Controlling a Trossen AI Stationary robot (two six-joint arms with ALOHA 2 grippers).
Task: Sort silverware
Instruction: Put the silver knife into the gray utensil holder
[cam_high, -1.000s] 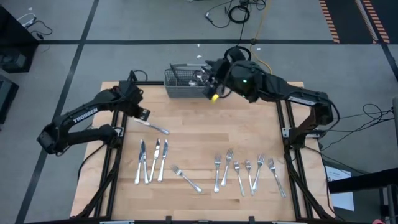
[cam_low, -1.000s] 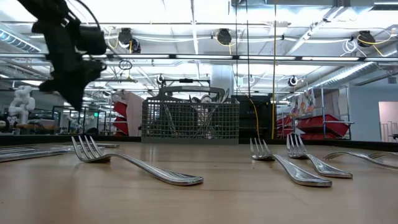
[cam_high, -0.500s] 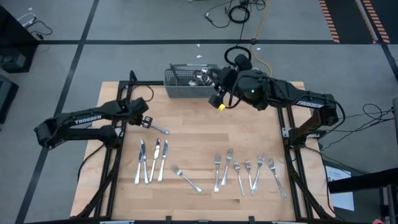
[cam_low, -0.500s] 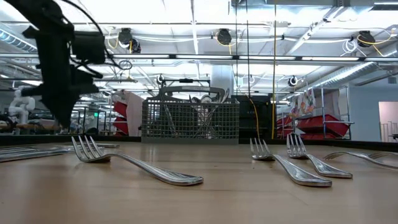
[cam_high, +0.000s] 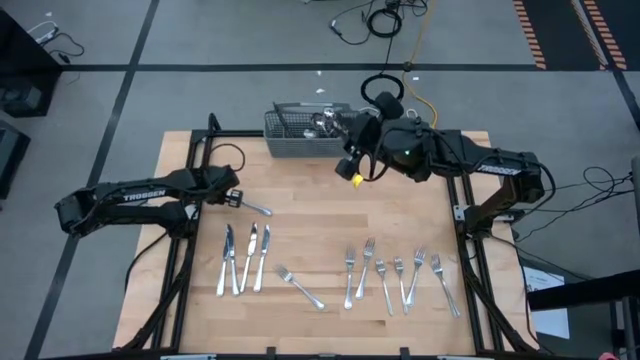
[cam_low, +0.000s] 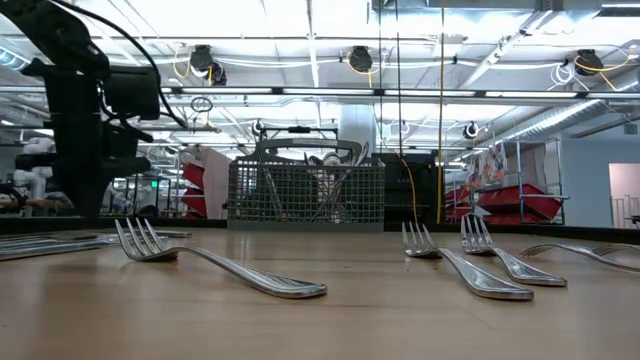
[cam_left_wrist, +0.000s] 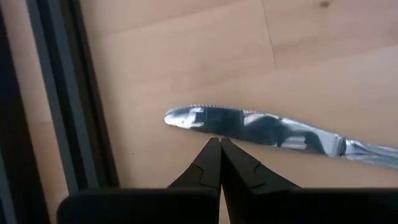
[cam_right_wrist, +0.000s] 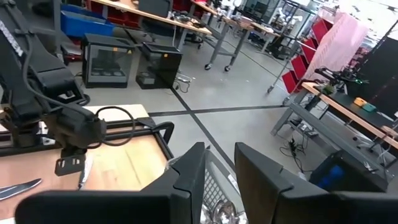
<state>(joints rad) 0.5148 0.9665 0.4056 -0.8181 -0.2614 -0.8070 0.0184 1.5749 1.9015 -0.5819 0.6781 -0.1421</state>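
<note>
My left gripper (cam_left_wrist: 217, 144) is shut and points down at the table's left side (cam_high: 232, 197). Its tips stand at the long edge of a table knife (cam_left_wrist: 249, 127), which lies flat on the wood (cam_high: 257, 208). My right gripper (cam_right_wrist: 217, 163) hangs high above the table just in front of the grey mesh basket (cam_high: 300, 131). It is open, and I see nothing between its fingers. Four more knives (cam_high: 244, 258) lie side by side near the front left. A single fork (cam_high: 300, 288) and several forks (cam_high: 397, 272) lie toward the front right. My left gripper's shut fingertips (cam_left_wrist: 211, 152) come from above, steeply slanted, at the near long edge of the knife's blade (cam_left_wrist: 214, 130), close to its rounded tip. Whether they touch the blade I cannot tell. The knife lies flat on the table.
The basket (cam_low: 305, 190) at the table's far edge holds more silverware (cam_high: 322, 122). Black frame rails (cam_high: 190, 200) run along the left and right sides of the wooden top. Bare wood (cam_high: 340, 215) lies between the basket and the rows of cutlery.
My left gripper has sunk toward the table beside the knife, swinging toward the left edge and rolling as it went. My right gripper has drawn away from the basket toward the table's near edge, staying high.
</note>
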